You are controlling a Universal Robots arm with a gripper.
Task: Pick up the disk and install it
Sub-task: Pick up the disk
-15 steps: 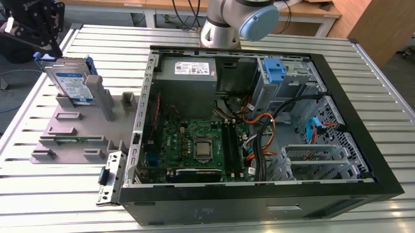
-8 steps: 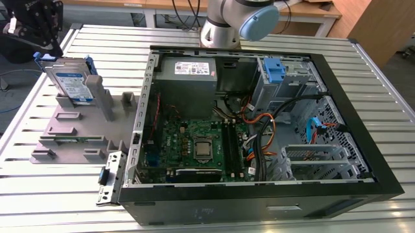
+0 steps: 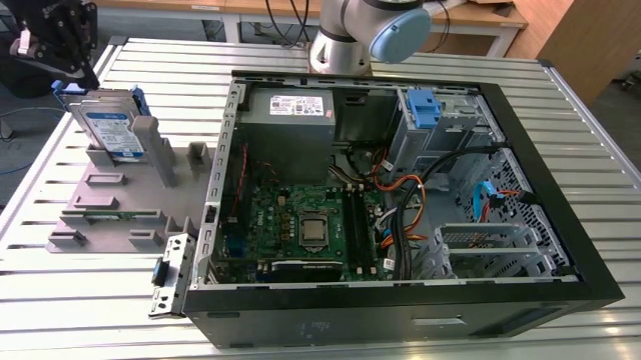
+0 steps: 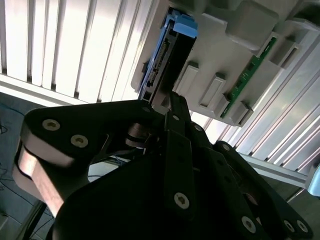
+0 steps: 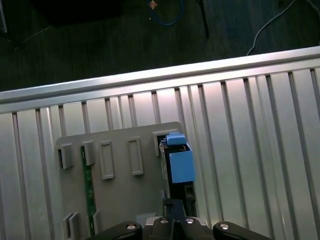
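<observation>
At the exterior view's far left, the gripper (image 3: 75, 75), shut on nothing, hangs just over the disk (image 3: 108, 127), which stands upright in the stand (image 3: 112, 191); an off-centre grip on its top edge risks tilting and jamming it there.

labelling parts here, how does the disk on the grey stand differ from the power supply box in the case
The disk stands on edge in the grey stand, outside the computer case; the power supply box sits inside it. The disk is a thin slab with blue rails; the power supply box is a bulkier block. The disk's label is white and blue; the box's sticker is mostly white. Both are grey metal.
</observation>
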